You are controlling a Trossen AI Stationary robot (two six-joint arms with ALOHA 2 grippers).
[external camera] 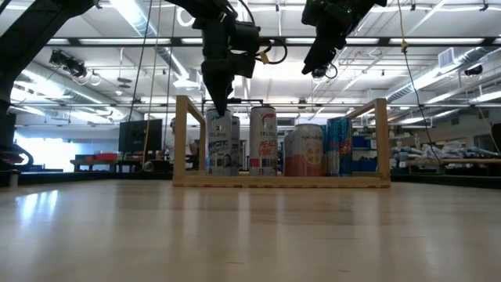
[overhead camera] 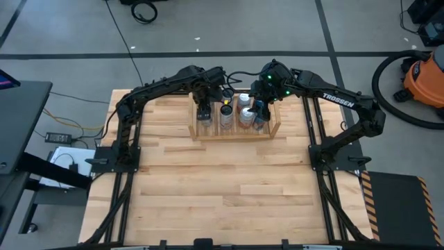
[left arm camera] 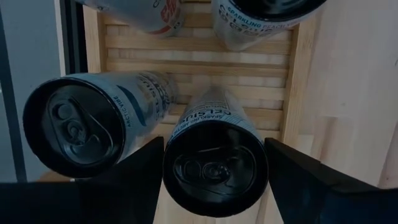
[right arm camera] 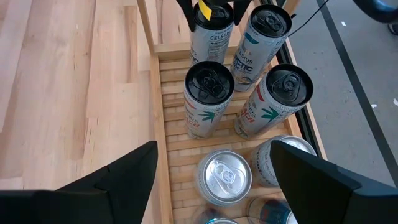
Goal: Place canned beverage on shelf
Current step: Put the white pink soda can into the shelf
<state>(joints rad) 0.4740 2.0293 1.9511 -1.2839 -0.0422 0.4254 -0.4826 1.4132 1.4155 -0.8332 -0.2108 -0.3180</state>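
I work on a pale wood-plank table (overhead camera: 208, 187) in a big hall with strip lights and grey floor; an orange vacuum (overhead camera: 423, 76) sits at far right. My left gripper (left arm camera: 214, 171) hovers part open just above a Celsius can (left arm camera: 214, 168) reading "SPARKLING", standing at the shelf's (overhead camera: 232, 135) left end. My right gripper (right arm camera: 214, 165), arm marked "TROSSEN", hovers released above the right-hand cans (right arm camera: 211, 106).
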